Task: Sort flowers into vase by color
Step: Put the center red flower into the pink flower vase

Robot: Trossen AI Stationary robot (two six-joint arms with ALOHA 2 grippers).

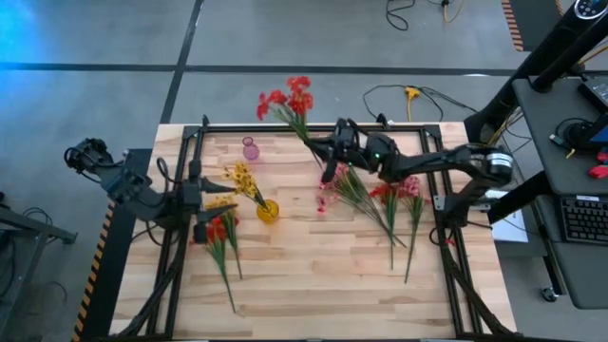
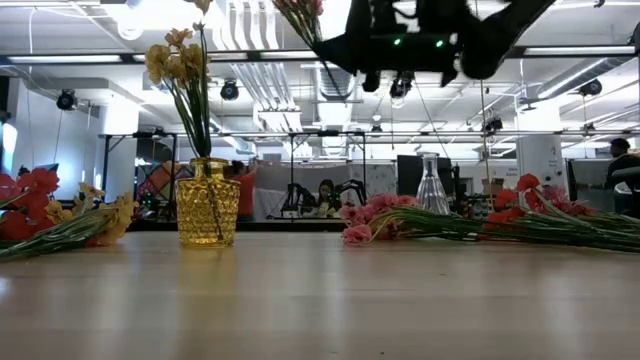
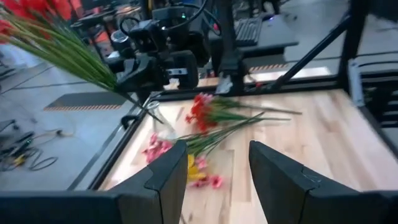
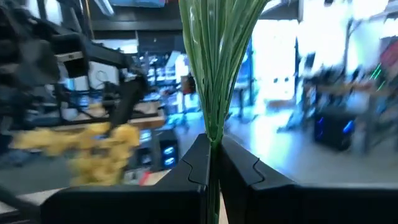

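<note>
wooden table (image 1: 313, 275) — right gripper (image 1: 328, 150) clamps red flowers (image 1: 290, 98) | left gripper (image 1: 204, 218) parted

Colour rundown: the right gripper (image 1: 328, 152) is all dark, and the bunch of flowers (image 1: 288, 98) pinched in it has bright red blossoms on thin green stems. Under and beside that gripper, the loose sprigs (image 1: 391, 195) on the table are a mix of pink and red heads with green stalks. The table (image 1: 313, 275) itself is pale blond wood in a striped plank pattern, with a black frame.

By the dark left gripper (image 1: 207, 211): a yellow-amber glass vase (image 1: 268, 210) with a faceted diamond texture, holding yellow blossoms (image 1: 241, 177), plus red-and-yellow sprigs (image 1: 220, 233) right next to its fingers. Farther off sits a small pink vase (image 1: 250, 148).
</note>
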